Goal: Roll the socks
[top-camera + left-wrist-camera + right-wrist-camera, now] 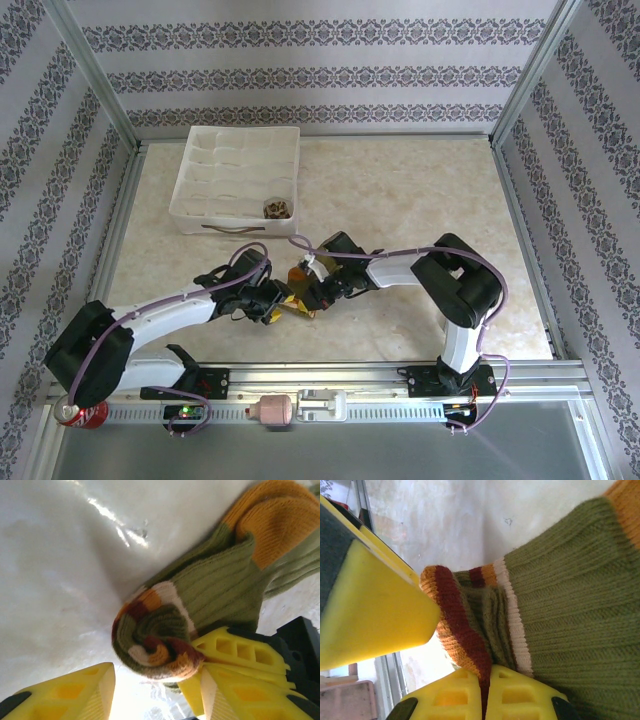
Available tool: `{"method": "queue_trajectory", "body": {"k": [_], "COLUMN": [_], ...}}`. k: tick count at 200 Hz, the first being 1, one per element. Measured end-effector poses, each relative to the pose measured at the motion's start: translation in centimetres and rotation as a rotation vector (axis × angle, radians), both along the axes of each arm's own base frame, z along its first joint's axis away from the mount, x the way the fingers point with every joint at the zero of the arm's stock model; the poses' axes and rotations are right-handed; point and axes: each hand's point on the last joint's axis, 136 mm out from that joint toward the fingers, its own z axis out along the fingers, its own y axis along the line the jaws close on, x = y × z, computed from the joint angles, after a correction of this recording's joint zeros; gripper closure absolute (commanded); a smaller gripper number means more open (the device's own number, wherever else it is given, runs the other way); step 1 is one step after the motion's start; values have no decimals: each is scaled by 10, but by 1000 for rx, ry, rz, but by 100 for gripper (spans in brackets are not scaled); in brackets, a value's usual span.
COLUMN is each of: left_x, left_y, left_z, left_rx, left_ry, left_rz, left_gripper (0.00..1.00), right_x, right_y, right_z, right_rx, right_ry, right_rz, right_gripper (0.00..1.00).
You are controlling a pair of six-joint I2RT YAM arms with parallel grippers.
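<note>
The olive-green sock (220, 585) with orange toe and striped cuff lies on the marble table, its cuff end wound into a tight roll (155, 645). My left gripper (156, 680) straddles that roll, one yellow finger on each side, and the right finger is at the cuff. My right gripper (486, 672) is shut on the dark red cuff edge (465, 640) beside the roll. From above, both grippers (268, 300) (308, 290) meet over the sock (297, 272) at the table's middle front. The brown argyle sock (276, 208) sits rolled in a tray compartment.
A white compartment tray (235, 170) stands at the back left. A red can (78, 412) and a small pink bottle (272, 410) rest on the front rail by the arm bases. Metal frame posts and patterned walls enclose the table.
</note>
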Motion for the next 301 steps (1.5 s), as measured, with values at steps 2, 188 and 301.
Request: {"method": "queue_trajectory", "body": {"k": [2,188,301], "left_x": [1,13,13], "left_y": [0,-20,-36], "left_z": [-1,-32,-29], "left_rx": [1,89,96], "left_ry": [-1,135,211], "left_rz": [1,-49,-131], "left_gripper": [56,100,100], "right_x": [0,2,-4], "right_y": [0,-10,-38], "right_z": [0,-2,60], "right_rx": [0,-39,-70], "right_ry": [4,307,-682], "right_rz": [-2,-31,-52], "right_gripper": [100,100,40]}}
